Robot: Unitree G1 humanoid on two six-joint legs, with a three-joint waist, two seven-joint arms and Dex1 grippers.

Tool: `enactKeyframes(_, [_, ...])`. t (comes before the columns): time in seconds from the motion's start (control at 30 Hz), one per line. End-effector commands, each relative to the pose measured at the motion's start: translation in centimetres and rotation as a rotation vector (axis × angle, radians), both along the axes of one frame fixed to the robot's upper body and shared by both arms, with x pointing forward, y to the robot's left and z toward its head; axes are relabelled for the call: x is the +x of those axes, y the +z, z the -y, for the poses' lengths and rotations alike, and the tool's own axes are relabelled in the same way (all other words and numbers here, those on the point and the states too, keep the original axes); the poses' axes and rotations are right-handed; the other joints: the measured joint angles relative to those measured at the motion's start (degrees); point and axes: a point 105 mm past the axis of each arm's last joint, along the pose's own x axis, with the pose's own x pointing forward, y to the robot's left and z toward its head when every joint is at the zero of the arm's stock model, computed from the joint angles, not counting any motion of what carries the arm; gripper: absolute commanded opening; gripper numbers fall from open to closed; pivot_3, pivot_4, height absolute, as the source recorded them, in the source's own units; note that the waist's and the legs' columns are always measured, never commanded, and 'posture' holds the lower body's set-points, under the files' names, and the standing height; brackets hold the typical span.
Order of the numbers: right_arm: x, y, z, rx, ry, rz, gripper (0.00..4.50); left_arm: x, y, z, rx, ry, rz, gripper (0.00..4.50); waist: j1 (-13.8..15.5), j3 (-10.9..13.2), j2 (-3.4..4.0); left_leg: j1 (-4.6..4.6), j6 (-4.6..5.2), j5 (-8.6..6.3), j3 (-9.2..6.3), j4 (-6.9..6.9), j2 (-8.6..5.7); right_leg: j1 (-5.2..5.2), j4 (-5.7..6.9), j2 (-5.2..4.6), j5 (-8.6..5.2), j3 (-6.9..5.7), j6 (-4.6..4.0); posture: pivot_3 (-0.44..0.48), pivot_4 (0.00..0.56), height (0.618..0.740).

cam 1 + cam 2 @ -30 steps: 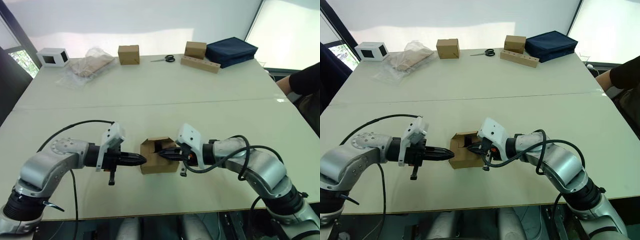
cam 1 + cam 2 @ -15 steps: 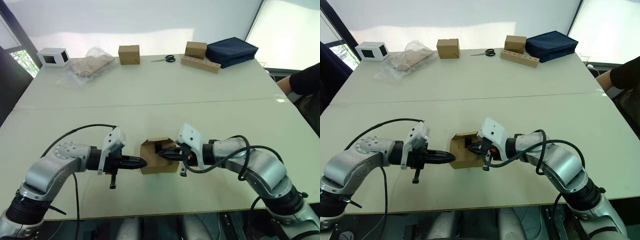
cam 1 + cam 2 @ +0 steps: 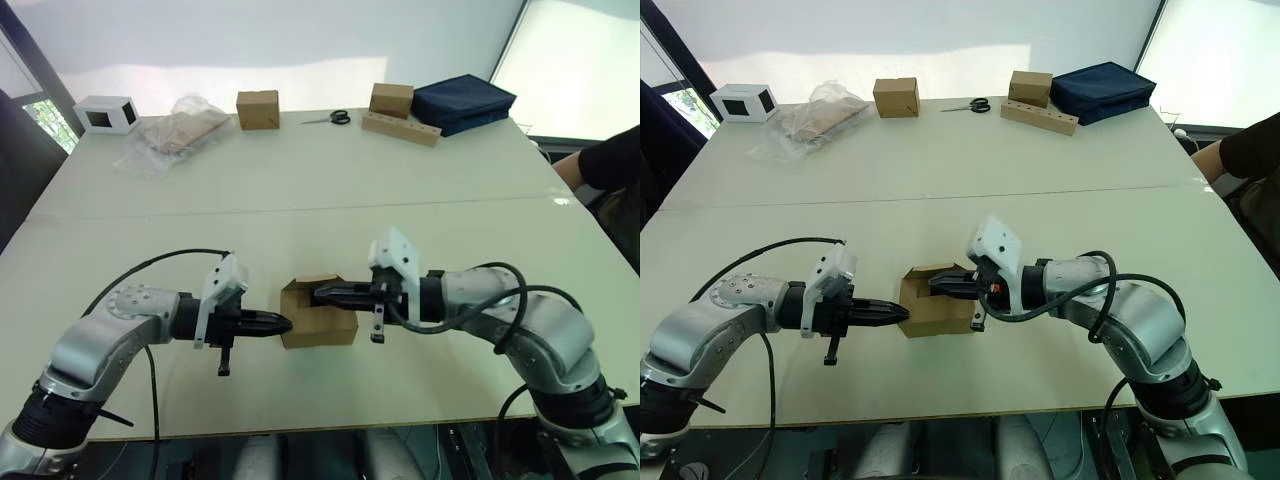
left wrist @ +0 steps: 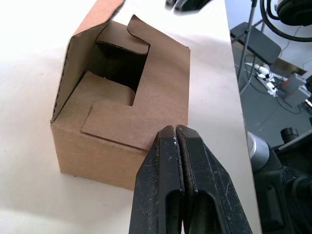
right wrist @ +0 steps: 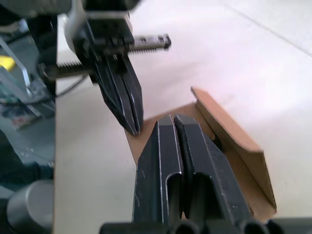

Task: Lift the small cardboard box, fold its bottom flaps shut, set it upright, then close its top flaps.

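While the small cardboard box point(image 3: 319, 318) is sitting on the table point(image 3: 320, 190) near its front edge, we are touching it from one side, our left gripper point(image 3: 284, 323) at its 9 o'clock side with both fingers squeezed together and the tip meeting the carton's edge. Our right gripper point(image 3: 318, 295), fingers likewise pressed together and gripping nothing, is reaching in from 3 o'clock over the top flaps point(image 4: 127, 92), which are lying partly folded with one panel standing up.
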Motion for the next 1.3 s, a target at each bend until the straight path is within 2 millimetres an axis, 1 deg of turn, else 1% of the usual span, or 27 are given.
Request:
enactKeyframes(0.03, [0.4,2.1,0.2,0.073,-0.006,0.044,0.00,0.2,-0.4,-0.1,0.028,0.016,0.002,0.03,0.00,0.00,0.00,0.00,0.00,0.00,0.00,0.00,0.00,0.00,0.00,0.00,0.00,0.00,0.00,0.000,0.150,0.740])
enactKeyframes(0.1, [2.2,2.5,0.4,0.073,-0.077,0.068,0.00,0.2,-0.4,0.1,0.028,0.016,0.003,0.03,-0.04,0.00,0.00,0.00,0.00,0.00,0.00,0.00,0.00,0.00,0.00,0.00,0.00,0.00,0.00,0.000,0.150,0.740])
enactKeyframes(0.13, [3.1,2.3,0.4,0.045,-0.108,0.084,0.00,0.2,-0.3,0.1,0.028,0.015,0.003,0.03,-0.04,0.00,0.00,0.01,0.00,0.00,0.01,0.00,0.00,0.01,0.00,0.00,0.00,0.00,0.00,0.000,0.150,0.740])
enactKeyframes(0.2, [4.1,1.8,0.3,-0.007,-0.131,0.100,0.00,0.1,-0.3,0.3,0.028,0.014,0.005,0.03,0.00,0.00,0.00,0.02,0.00,0.00,0.01,0.00,0.00,0.01,0.01,0.00,0.00,0.00,0.00,0.000,0.150,0.740])
enactKeyframes(0.3, [4.9,1.2,-0.2,-0.054,-0.125,0.111,0.00,0.2,-0.2,0.5,0.027,0.014,0.009,0.03,-0.03,0.00,0.01,0.02,0.00,0.00,0.03,0.00,0.00,0.01,-0.01,0.00,0.00,0.00,0.00,0.000,0.150,0.740])
enactKeyframes(0.43, [5.4,0.5,-0.5,-0.111,-0.117,0.119,0.00,0.2,-0.1,0.7,0.024,0.020,0.016,0.03,0.05,0.00,0.01,0.02,0.00,0.00,0.03,-0.01,0.00,0.01,-0.01,-0.01,0.00,0.01,0.00,0.000,0.150,0.740])
enactKeyframes(0.53, [5.2,-0.3,-0.5,-0.148,-0.095,0.109,0.00,0.2,0.0,0.7,0.022,0.024,0.017,0.03,0.05,0.00,0.01,0.02,0.00,0.00,0.02,-0.01,0.00,0.01,-0.01,-0.02,0.00,0.00,0.00,0.000,0.150,0.740])
enactKeyframes(0.6, [5.0,-0.4,-0.4,-0.152,-0.083,0.107,0.00,0.2,0.1,0.8,0.021,0.026,0.018,0.03,0.05,0.00,0.01,0.02,0.00,0.00,0.03,-0.01,-0.01,0.01,-0.01,-0.02,0.00,0.00,0.00,0.000,0.150,0.740])
enactKeyframes(0.73, [3.5,-0.8,-0.4,-0.154,-0.018,0.084,0.00,0.4,0.2,0.7,0.021,0.034,0.020,0.03,0.10,0.00,0.01,0.02,0.00,0.00,0.02,-0.01,-0.01,0.01,-0.01,-0.02,0.00,0.00,0.00,0.000,0.150,0.740])
enactKeyframes(0.97, [2.2,-1.1,-0.3,-0.145,0.013,0.067,0.00,0.6,0.2,0.7,0.024,0.042,0.020,0.03,0.02,0.00,0.01,0.02,0.00,0.00,0.02,-0.01,0.00,0.01,0.00,-0.02,0.00,0.00,0.00,0.000,0.150,0.740])
enactKeyframes(1.13, [1.7,-1.8,-0.4,-0.153,0.010,0.058,0.00,0.7,0.2,0.7,0.025,0.047,0.020,0.03,0.03,0.00,0.01,0.02,0.00,0.00,0.01,-0.01,0.00,0.01,-0.01,-0.01,0.00,0.00,0.00,0.000,0.150,0.740])
enactKeyframes(1.3, [2.0,-2.3,-0.3,-0.184,-0.009,0.092,0.00,0.7,0.2,0.7,0.026,0.051,0.021,0.03,0.03,0.00,0.01,0.02,0.00,0.00,0.02,-0.01,-0.01,0.01,-0.01,-0.01,0.00,0.00,0.00,0.000,0.150,0.740])
